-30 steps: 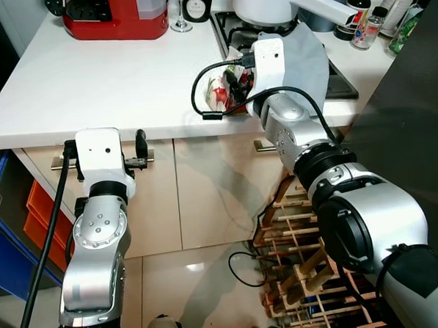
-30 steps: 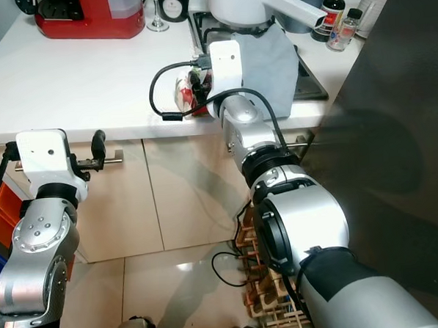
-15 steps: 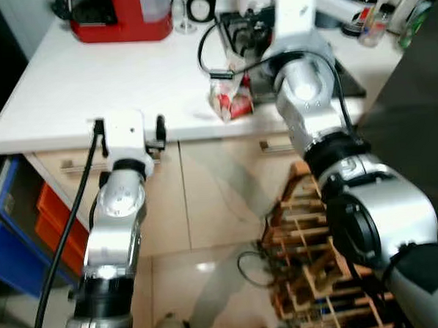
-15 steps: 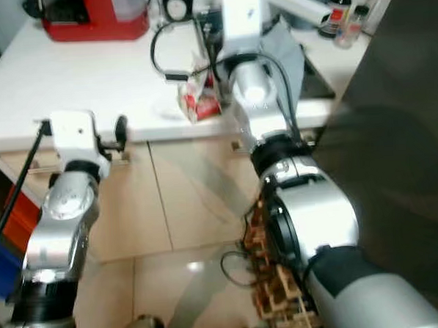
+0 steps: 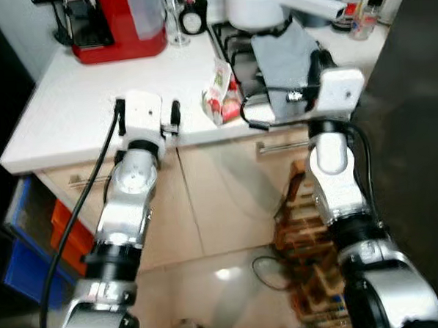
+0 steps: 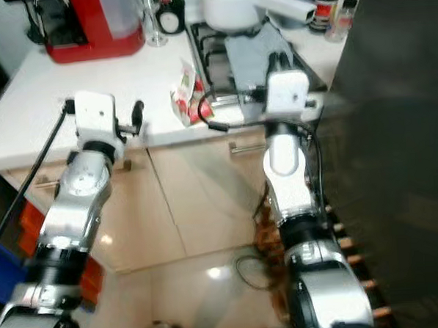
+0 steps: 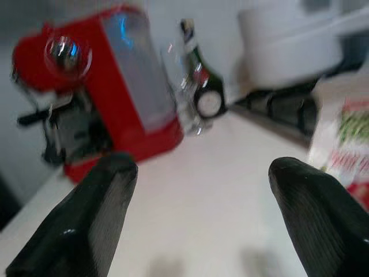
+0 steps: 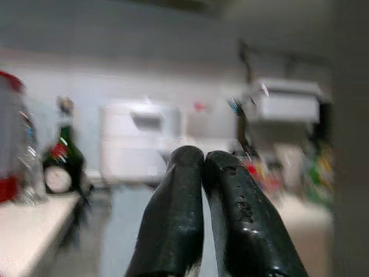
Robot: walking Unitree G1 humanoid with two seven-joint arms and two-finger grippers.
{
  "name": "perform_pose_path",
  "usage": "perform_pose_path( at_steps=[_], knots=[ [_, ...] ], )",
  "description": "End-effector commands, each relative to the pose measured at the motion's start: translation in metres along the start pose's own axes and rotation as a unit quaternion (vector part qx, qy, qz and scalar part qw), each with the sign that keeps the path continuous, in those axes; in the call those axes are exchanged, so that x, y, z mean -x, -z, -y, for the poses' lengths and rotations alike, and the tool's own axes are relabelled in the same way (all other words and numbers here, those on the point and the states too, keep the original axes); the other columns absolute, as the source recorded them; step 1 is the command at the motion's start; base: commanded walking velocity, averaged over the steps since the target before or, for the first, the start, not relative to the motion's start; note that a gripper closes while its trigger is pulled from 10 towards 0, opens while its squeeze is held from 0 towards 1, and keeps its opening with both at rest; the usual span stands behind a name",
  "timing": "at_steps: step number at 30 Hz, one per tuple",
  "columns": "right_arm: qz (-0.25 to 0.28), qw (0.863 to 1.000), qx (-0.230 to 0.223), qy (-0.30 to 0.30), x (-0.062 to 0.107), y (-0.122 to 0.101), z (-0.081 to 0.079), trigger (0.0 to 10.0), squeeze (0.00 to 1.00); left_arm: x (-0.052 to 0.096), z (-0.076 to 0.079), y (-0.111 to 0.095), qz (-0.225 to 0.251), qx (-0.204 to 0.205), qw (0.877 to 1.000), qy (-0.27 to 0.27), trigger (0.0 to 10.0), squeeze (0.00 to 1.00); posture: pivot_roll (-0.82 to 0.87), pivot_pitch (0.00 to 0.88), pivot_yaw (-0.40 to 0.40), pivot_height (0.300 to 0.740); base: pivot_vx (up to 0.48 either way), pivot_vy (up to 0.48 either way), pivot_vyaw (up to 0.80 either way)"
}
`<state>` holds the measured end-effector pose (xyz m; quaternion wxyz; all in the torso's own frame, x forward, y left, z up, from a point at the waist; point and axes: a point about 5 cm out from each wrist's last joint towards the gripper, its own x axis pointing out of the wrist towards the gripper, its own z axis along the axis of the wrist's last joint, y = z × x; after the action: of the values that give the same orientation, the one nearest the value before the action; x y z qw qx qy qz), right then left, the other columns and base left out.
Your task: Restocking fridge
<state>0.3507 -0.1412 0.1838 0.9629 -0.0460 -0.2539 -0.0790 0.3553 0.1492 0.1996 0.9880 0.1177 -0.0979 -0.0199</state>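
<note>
White worktop (image 5: 90,90) carries the red-and-white crumpled food packet (image 5: 219,98) near its front edge. Left gripper (image 7: 202,190) gapes; right gripper (image 8: 199,173) is closed, empty. A careless nudge risks toppling it floorward.

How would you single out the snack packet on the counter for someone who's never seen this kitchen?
Start at the white countertop with the red coffee machine at its back. Follow the front edge toward the gas hob; just beside the hob's near corner stands the packet. It is the one crinkly white, red and green printed bag there; its neighbours are a grey cloth and a white pot.
</note>
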Motion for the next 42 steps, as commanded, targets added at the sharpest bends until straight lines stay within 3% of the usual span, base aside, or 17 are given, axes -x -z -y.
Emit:
perform_pose_path(
  at_steps=[1, 3, 10, 24, 30, 31, 32, 33, 42],
  knots=[
    [0.025, 1.000, -0.006, 0.006, -0.006, -0.013, -0.004, 0.0, 0.00, -0.002, 0.001, 0.007, -0.015, 0.011, 1.000, 0.009, 10.0, 0.00, -0.04, 0.000, 0.178, 0.740, 0.000, 0.000, 0.00],
    [0.032, 0.999, -0.001, -0.026, -0.005, -0.018, -0.013, 0.0, 0.00, -0.003, 0.004, 0.011, -0.028, 0.060, 0.998, -0.011, 10.0, 0.00, -0.04, 0.000, 0.147, 0.740, 0.000, 0.000, 0.00],
    [-0.009, 0.997, -0.002, -0.076, -0.001, -0.009, -0.017, 0.0, 0.00, 0.001, 0.012, 0.011, -0.017, 0.097, 0.995, -0.029, 10.0, 0.00, -0.03, 0.000, 0.077, 0.740, -0.204, 0.000, 0.00],
    [-0.124, 0.985, -0.040, -0.110, 0.027, 0.024, -0.014, 0.0, 0.00, 0.006, 0.023, 0.014, -0.014, 0.105, 0.994, -0.027, 10.0, 0.00, -0.05, 0.000, 0.044, 0.740, -0.329, 0.000, 0.00],
    [-0.138, 0.982, -0.038, -0.121, 0.033, 0.029, -0.016, 0.0, 0.00, 0.007, 0.024, 0.015, -0.016, 0.102, 0.994, -0.023, 10.0, 0.00, -0.04, 0.000, 0.048, 0.740, -0.328, 0.000, 0.00],
    [-0.142, 0.982, -0.032, -0.119, 0.032, 0.029, -0.016, 0.7, 0.00, 0.007, 0.024, 0.014, -0.012, 0.101, 0.995, -0.025, 10.0, 0.00, -0.04, 0.000, 0.048, 0.740, 0.000, 0.000, 0.00],
    [-0.150, 0.981, -0.027, -0.116, 0.032, 0.031, -0.016, 7.8, 0.00, 0.008, 0.024, 0.013, -0.006, 0.095, 0.995, -0.026, 10.0, 0.00, -0.04, 0.000, 0.047, 0.740, 0.000, 0.000, 0.00],
    [-0.153, 0.981, -0.028, -0.117, 0.032, 0.031, -0.016, 10.0, 0.00, 0.008, 0.025, 0.012, -0.003, 0.091, 0.996, -0.025, 10.0, 0.00, -0.04, 0.000, 0.045, 0.740, 0.000, 0.000, 0.00],
    [-0.137, 0.982, -0.025, -0.126, 0.026, 0.024, -0.016, 10.0, 0.00, 0.011, 0.021, 0.015, -0.002, 0.080, 0.997, -0.024, 10.0, 0.00, -0.03, 0.000, 0.025, 0.740, 0.028, 0.000, 0.00]
  ],
)
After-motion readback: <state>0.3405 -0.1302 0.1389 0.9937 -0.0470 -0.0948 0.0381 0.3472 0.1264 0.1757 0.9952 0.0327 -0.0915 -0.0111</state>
